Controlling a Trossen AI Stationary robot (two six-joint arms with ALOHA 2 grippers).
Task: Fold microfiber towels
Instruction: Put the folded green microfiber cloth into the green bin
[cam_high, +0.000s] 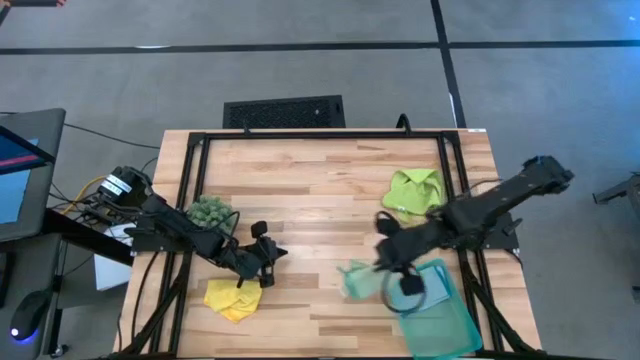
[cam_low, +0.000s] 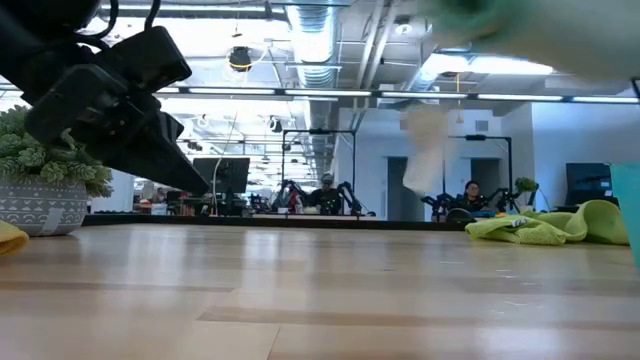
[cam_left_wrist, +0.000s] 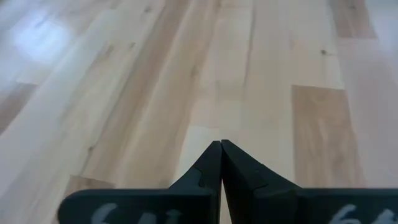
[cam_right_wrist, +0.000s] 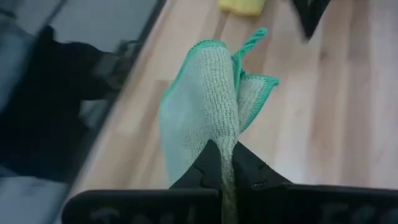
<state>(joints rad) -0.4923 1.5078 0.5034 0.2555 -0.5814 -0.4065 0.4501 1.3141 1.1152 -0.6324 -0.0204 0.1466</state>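
The right tool (cam_right_wrist: 227, 152) is pinching a pale green towel (cam_right_wrist: 205, 99) by one edge, fingers pressed together on a bunched fold of it. The cloth hangs limp from the tips and drapes away in soft folds, its darker green hem curling at the far corner. It looks light and floppy, with a nubbly weave that should grip well but will not hold a shape; a corner or the hem seems the best place to take it, since a pinch mid-edge lets both sides sag. In the high view this towel (cam_high: 358, 280) dangles just beside the teal tray (cam_high: 445, 320), off the wooden surface (cam_high: 320, 200). The right arm reaches in high from the far side, elbow out, wrist turned down. Behind it lies a lime towel (cam_high: 415, 190).

The left tool (cam_left_wrist: 221, 149) is pressed together on nothing, hovering over bare boards, arm stretched across. Just beside it lies a yellow towel (cam_high: 233, 298); a fuzzy green clump (cam_high: 210, 210) sits near its forearm.
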